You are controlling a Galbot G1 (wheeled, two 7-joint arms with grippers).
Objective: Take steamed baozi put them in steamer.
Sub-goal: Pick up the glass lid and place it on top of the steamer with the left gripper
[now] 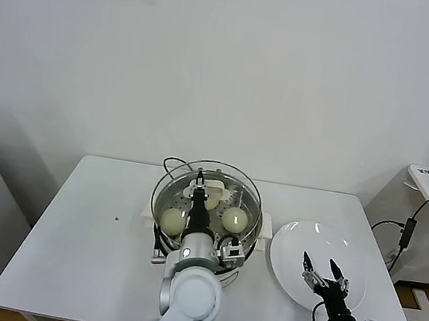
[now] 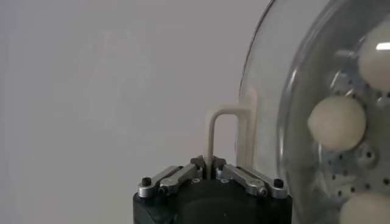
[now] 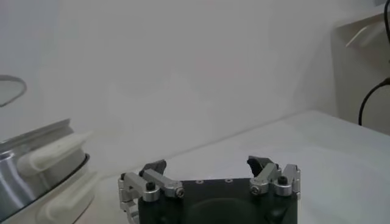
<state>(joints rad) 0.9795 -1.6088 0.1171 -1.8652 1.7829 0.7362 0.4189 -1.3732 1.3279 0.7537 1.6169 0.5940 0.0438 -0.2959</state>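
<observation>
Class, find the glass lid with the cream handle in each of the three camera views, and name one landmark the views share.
Head view: glass lid held tilted over the steamer at table centre, its handle pinched by the left tool.
Left wrist view: lid on the right, handle central.
Right wrist view: lid's edge barely shows, far left.
Shared landmark: the steamer.

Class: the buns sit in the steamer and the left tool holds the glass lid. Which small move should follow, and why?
Probably lower the glass lid onto the steamer. The left tool is shut on its cream handle, holding it tilted above the baozi inside, while the plate beneath the open right tool is bare.
</observation>
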